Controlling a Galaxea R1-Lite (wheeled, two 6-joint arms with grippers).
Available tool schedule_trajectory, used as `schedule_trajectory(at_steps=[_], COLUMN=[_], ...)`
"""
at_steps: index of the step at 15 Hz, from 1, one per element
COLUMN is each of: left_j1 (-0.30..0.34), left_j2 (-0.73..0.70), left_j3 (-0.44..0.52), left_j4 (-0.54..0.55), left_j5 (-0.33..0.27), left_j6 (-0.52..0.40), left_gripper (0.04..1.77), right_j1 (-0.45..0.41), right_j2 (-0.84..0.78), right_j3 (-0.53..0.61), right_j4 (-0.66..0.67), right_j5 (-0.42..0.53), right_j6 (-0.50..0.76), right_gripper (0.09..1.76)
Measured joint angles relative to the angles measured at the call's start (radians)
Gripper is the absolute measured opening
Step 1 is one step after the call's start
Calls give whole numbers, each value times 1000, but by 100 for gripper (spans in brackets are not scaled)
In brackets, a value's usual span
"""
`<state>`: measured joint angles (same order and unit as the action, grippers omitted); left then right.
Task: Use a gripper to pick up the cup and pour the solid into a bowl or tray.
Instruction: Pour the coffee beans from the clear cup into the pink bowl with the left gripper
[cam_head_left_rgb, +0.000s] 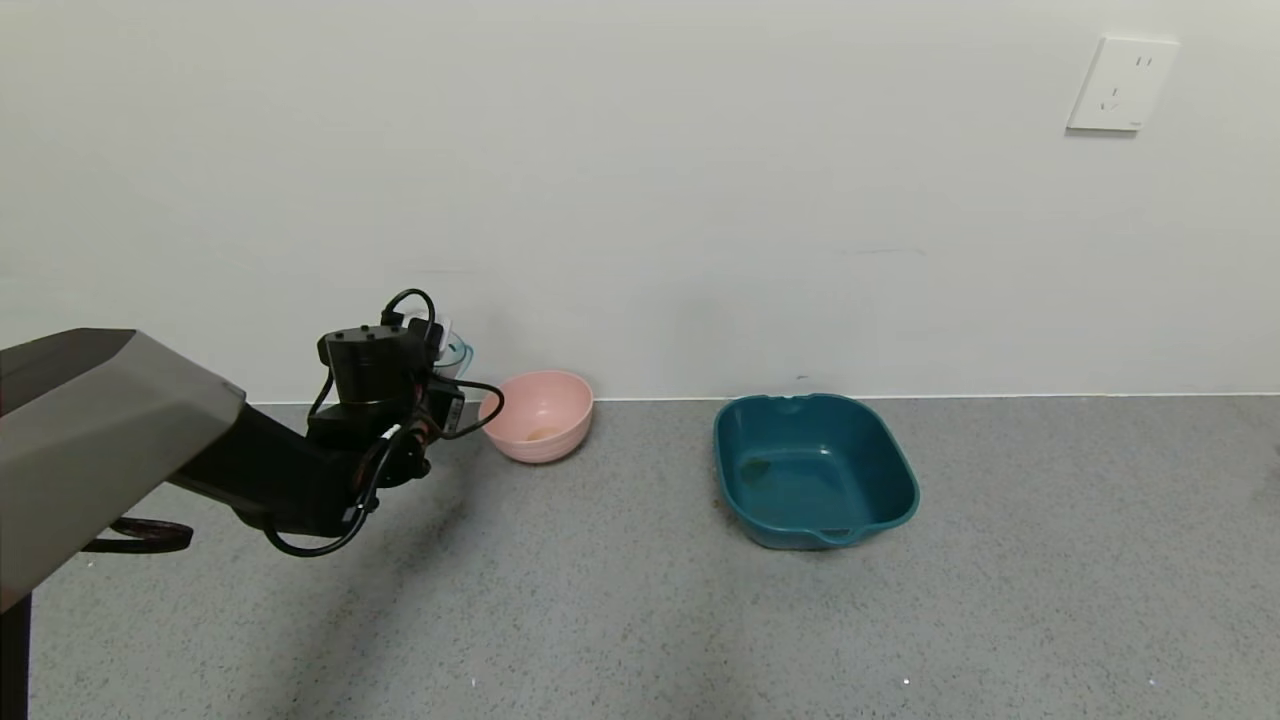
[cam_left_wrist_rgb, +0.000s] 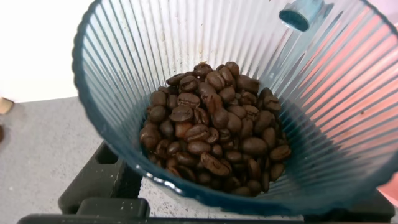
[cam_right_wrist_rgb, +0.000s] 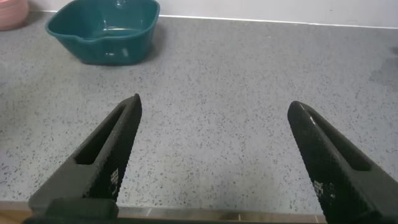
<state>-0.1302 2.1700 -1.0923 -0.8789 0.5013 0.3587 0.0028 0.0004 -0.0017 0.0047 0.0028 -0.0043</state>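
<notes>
My left gripper is shut on the cup, a ribbed translucent blue-grey mug, and holds it just left of the pink bowl, close to the wall. The arm's wrist hides most of the cup in the head view. The left wrist view looks into the cup's mouth, where a heap of dark brown beans lies against its lower wall. A black finger shows under the cup. The bowl holds no beans. My right gripper is open and empty over bare table top, out of the head view.
A larger teal squarish basin stands right of the pink bowl, and also shows in the right wrist view. The white wall runs right behind the bowl and basin. Grey speckled table top lies open in front.
</notes>
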Motion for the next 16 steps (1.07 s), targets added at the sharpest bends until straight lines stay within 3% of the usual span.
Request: schedule_trajectory(at_steps=[16], left_j1=[-29], left_j2=[10], left_j3=[-4], left_j4=[1], left_j5=[-3], left_j6=[229], left_gripper=[133], right_j1=[0], right_j2=[0], right_j3=[0], right_j4=[-1], right_j5=[0], right_j6=[0], right_gripper=[171])
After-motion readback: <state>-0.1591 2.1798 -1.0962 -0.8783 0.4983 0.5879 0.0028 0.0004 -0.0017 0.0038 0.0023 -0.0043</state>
